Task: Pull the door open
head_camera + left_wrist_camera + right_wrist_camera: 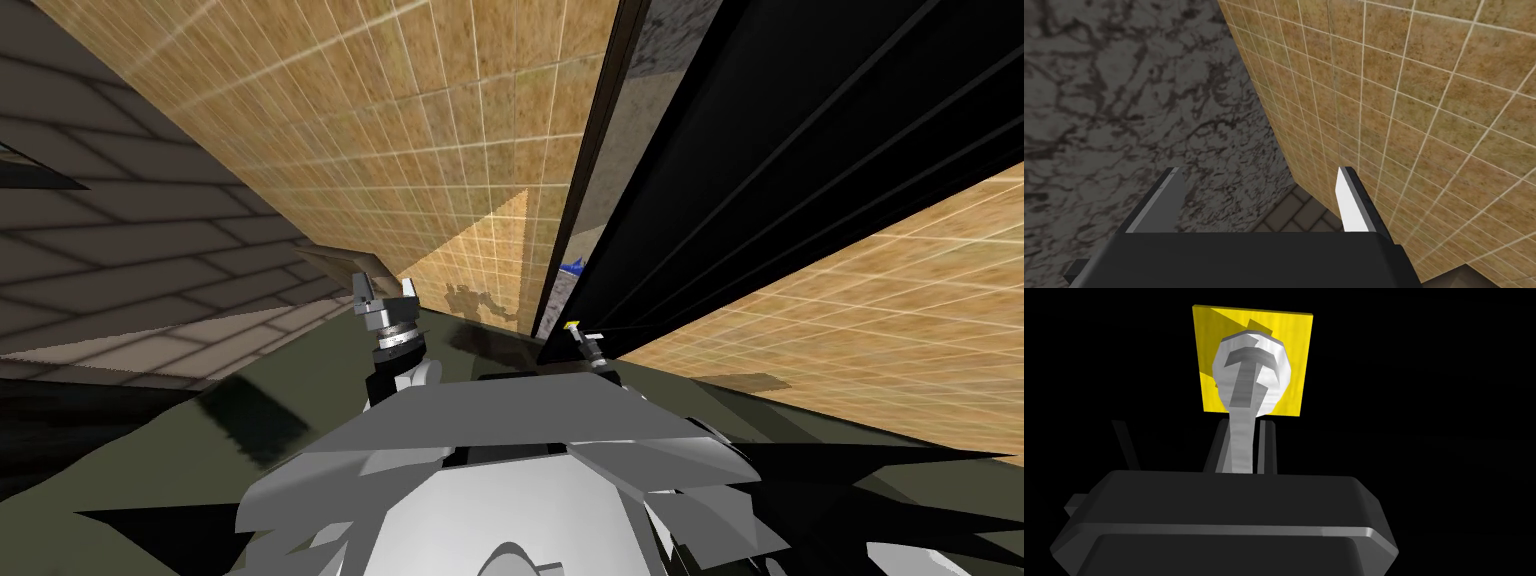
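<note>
Handle axis: the lever handle [1244, 403] runs lengthwise from its round boss straight toward our right gripper [1244, 430].
Handle look: pale grey, on a square yellow plate [1296, 338].
Grip: our right fingers clamp the lever's sides.
Left gripper [1260, 170]: spread, holding nothing, beside the tan tiled wall [420, 130].
Door [760, 170]: black, ahead on our right.
Room: a narrow gap separates the door's edge from the dark frame [592, 170].

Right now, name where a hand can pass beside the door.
Free: the floor between the left tool and the door, below the tiled wall. Crowded: the handle, with the right tool shut on it.
</note>
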Controlling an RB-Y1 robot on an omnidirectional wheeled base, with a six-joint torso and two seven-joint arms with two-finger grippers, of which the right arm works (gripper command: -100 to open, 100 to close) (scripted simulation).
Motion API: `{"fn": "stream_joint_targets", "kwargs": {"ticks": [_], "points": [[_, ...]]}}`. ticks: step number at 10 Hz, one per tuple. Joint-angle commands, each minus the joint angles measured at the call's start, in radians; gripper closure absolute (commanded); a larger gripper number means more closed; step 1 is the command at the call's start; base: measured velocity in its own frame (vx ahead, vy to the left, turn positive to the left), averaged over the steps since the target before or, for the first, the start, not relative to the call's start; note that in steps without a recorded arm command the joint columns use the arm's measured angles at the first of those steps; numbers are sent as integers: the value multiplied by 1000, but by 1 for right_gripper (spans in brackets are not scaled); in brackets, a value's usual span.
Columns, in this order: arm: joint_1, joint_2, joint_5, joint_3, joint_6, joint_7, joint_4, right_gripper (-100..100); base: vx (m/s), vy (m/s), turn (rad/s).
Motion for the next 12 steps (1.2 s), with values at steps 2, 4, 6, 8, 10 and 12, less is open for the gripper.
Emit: {"fn": "stream_joint_targets", "kwargs": {"ticks": [2, 4, 6, 8, 10, 12], "points": [[-2, -9, 4, 7, -43, -13, 40, 100, -112, -45, 63], [8, -17, 6, 11, -59, -20, 42, 100, -150, -54, 105], [11, -14, 9, 15, -58, -21, 37, 100, -45, -6, -14], [19, -18, 10, 17, -75, -25, 48, 100, -192, -76, 217], [21, -20, 10, 18, -83, -27, 53, 100, -176, -91, 128], [26, -26, 11, 19, -105, -31, 66, 100, -202, -83, 210]]}}
